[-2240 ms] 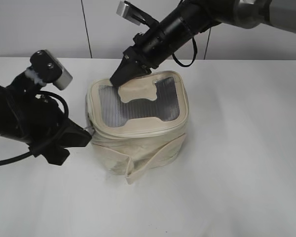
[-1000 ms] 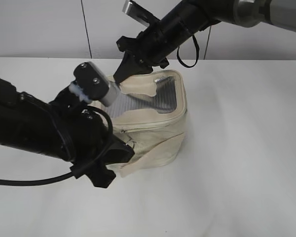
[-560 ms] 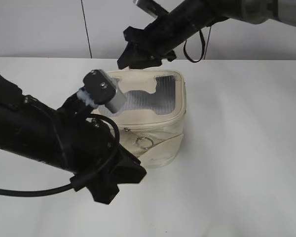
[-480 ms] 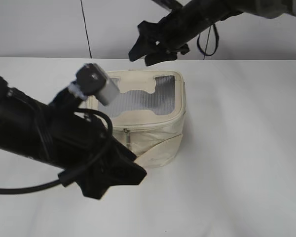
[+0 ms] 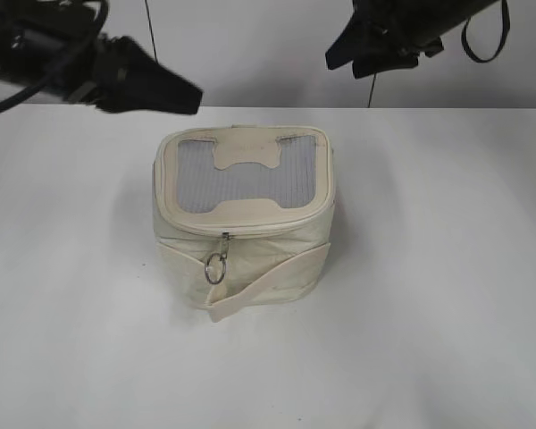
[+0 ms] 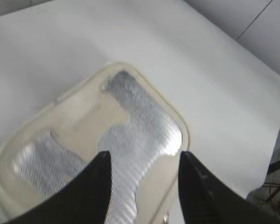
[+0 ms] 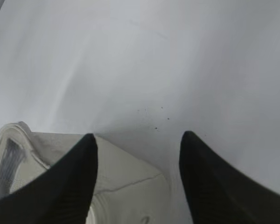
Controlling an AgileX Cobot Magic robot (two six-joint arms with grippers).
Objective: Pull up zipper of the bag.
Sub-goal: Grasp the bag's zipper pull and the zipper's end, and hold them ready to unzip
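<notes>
The cream bag [image 5: 250, 259] stands upright in the middle of the white table, its lid with grey mesh window and H-shaped patch [image 5: 243, 161] facing up. The zipper [image 5: 250, 228] runs shut along the lid's front rim, and a silver slider with a ring pull [image 5: 216, 266] hangs at the front. My left gripper [image 5: 174, 92] is open and empty, raised above and left of the bag; the left wrist view [image 6: 142, 156] looks down on the lid [image 6: 107, 144]. My right gripper [image 5: 348, 55] is open and empty, high at the back right; its wrist view [image 7: 137, 140] shows the bag's corner [image 7: 126, 182].
The white table [image 5: 429, 268] spreads around the bag. A cream strap band [image 5: 268, 281] wraps the bag's body, its loose end sticking out at the front. A pale wall with a dark vertical seam [image 5: 150, 18] stands behind the table.
Both arms have lifted away from the bag, the left from low in front to high at the left, the right back and up. The bag now stands free with the ring pull hanging.
</notes>
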